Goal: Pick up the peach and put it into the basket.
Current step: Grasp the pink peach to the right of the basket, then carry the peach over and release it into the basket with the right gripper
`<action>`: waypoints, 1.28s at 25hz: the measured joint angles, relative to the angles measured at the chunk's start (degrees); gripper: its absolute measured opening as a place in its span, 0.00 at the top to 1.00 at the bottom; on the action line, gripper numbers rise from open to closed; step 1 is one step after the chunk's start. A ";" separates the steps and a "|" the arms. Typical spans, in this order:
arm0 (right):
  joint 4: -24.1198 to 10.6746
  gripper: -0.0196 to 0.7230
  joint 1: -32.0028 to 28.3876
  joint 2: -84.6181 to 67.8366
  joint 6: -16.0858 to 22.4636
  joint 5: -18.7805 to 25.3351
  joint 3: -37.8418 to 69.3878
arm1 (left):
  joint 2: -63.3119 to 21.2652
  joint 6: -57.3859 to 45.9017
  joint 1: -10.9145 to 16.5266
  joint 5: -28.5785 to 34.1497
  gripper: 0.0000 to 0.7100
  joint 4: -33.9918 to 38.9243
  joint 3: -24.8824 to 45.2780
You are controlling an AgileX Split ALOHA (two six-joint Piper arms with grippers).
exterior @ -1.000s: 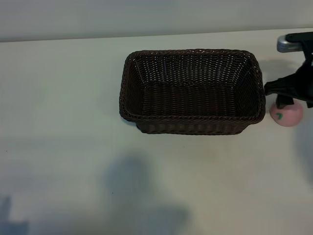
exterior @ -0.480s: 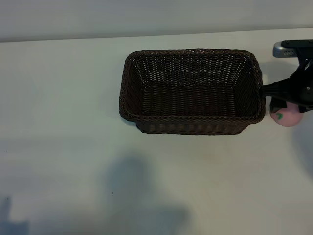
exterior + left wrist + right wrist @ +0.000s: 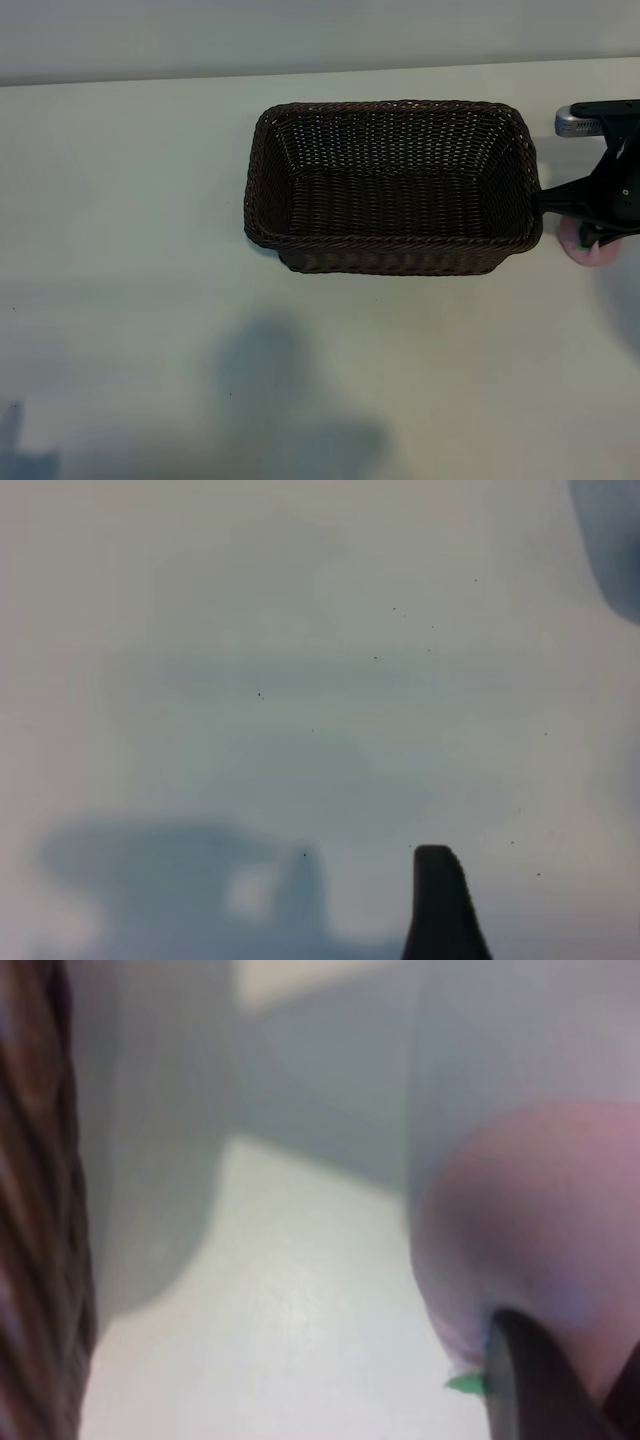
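The peach (image 3: 588, 253) sits on the table just off the right end of the basket (image 3: 390, 241), mostly covered from above by my right gripper (image 3: 602, 222). Up close, the pink peach (image 3: 540, 1210) fills one side of the right wrist view. A dark fingertip (image 3: 525, 1380) presses on it beside its green mark, so the gripper is shut on it. The other finger is hidden. The basket wall (image 3: 35, 1220) stands close by. My left gripper is outside the exterior view. Its wrist view shows one fingertip (image 3: 440, 905) over bare table, holding nothing.
The dark woven basket is large with sloping sides and nothing in it. The right arm's silver link (image 3: 580, 120) reaches in at the table's right edge. Arm shadows (image 3: 290, 400) fall on the white table in front of the basket.
My right gripper has come down over the peach and closed on it. More of the fruit is covered now. Peach and basket have stayed in place.
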 joint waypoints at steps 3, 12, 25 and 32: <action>-0.14 0.92 0.00 -0.22 0.06 0.56 -0.12 | 0.00 0.00 0.00 0.00 0.34 0.00 0.00; -0.22 0.92 0.00 -11.12 -0.93 10.05 -7.67 | 0.00 0.00 0.00 0.00 0.34 0.00 0.00; 2.38 0.92 1.19 -16.31 -3.83 17.37 -14.72 | 0.00 0.00 0.00 0.00 0.34 0.00 0.00; 4.64 0.92 12.29 -15.09 -3.78 17.09 -15.98 | 0.00 0.00 0.00 0.00 0.34 0.00 0.00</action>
